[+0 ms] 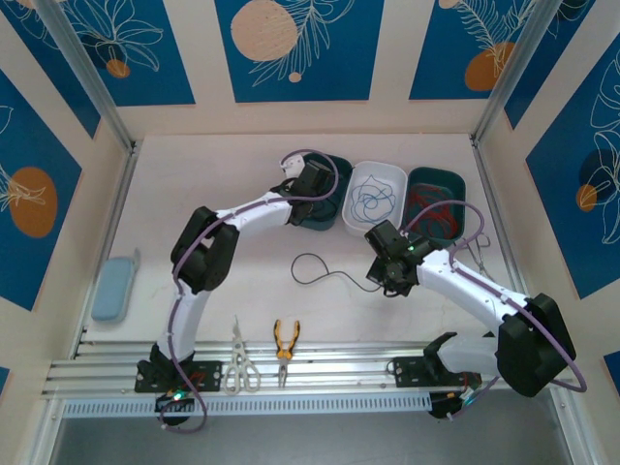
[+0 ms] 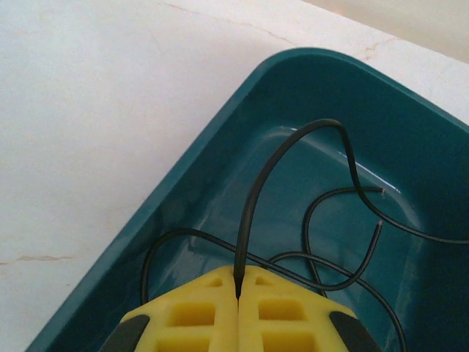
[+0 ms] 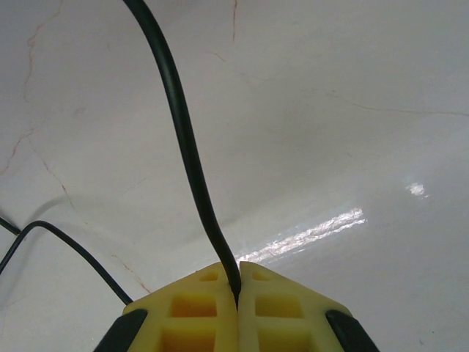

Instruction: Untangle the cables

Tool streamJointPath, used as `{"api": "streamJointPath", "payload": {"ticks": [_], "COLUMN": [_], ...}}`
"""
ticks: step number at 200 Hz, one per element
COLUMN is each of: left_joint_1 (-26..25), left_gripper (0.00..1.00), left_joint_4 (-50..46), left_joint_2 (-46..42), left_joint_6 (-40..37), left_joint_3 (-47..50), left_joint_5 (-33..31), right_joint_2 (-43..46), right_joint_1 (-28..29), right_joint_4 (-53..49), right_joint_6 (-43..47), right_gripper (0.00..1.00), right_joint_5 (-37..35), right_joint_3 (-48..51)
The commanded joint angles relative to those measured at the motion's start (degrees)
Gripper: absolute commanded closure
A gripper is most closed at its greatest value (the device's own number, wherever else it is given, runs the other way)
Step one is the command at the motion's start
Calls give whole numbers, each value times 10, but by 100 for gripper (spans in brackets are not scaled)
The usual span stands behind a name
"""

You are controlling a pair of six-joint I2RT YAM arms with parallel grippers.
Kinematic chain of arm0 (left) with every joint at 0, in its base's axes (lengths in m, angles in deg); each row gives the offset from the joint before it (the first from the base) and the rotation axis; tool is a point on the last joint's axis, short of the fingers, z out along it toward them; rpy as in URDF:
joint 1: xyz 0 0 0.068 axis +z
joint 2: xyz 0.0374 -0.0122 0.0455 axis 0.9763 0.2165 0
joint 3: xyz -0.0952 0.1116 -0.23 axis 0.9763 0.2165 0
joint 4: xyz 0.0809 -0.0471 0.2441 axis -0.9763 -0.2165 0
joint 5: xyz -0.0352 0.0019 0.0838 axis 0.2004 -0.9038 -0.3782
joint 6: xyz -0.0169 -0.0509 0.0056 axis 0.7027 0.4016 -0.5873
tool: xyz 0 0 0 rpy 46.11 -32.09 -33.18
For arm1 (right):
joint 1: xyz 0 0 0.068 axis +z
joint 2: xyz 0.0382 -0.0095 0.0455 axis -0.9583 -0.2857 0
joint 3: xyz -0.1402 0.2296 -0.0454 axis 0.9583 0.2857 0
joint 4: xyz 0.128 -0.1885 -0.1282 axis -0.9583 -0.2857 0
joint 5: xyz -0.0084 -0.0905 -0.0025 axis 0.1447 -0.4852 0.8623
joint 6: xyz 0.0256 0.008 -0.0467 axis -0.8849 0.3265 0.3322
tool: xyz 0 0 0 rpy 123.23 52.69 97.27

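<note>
L gripper [image 2: 238, 284], its yellow ribbed plastic pads pressed flat together, is clenched on 1 thin black rubber-sheathed cable [image 2: 253, 198]. The cable arches up from the pinch & bends over into a deep teal plastic bin w/ rounded corners [image 2: 183, 198]. More slim black strands [image 2: 322, 227] loop on the bin's glossy floor, 1 showing a bare cut tip. In the top view this bin sits at approx 12 o'clock on the white, faintly veined stone-look tabletop [image 1: 194, 194]. At its 3 o'clock side is a white rounded plastic tub [image 1: 395, 172] holding fine blue wires [image 1: 373, 201], then a 2nd teal tub [image 1: 436, 174] holding red wires [image 1: 438, 208]. R gripper [image 3: 238, 282], pads likewise shut tight, grasps a smooth round black cable [image 3: 183, 132] that sweeps off toward 11 o'clock. From above, the cable lies as an open loop near table centre, its tail running to 3 o'clock into the grip. At 6 o'clock, by the aluminium rail [image 1: 339, 373], lie pale-handled metal scissors [image 1: 238, 360] & orange-gripped pliers [image 1: 285, 347]. At 9 o'clock lies a light-blue oblong case [image 1: 113, 288].
</note>
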Motion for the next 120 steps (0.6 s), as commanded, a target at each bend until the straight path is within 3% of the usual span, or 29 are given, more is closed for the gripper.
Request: {"api": "streamJointPath", "payload": {"ticks": [1, 41, 89, 120], "left_joint_1": [-5, -5, -5, -5], "left_gripper": [100, 100, 100, 100], "left_joint_4": [-24, -36, -73, -75], "left_joint_2": [14, 16, -11, -13], "left_joint_6": [16, 17, 35, 52], "left_joint_3": [-18, -17, 3, 1], "left_joint_5": [15, 19, -48, -52], "right_joint_2": [9, 7, 5, 1], "right_joint_1": [-3, -6, -7, -9], "right_joint_4": [-2, 4, 6, 9], "right_joint_6": [4, 5, 4, 8], "right_gripper": [100, 100, 100, 100], "right_joint_5": [8, 15, 18, 19], "right_joint_3": [2, 3, 6, 6]}}
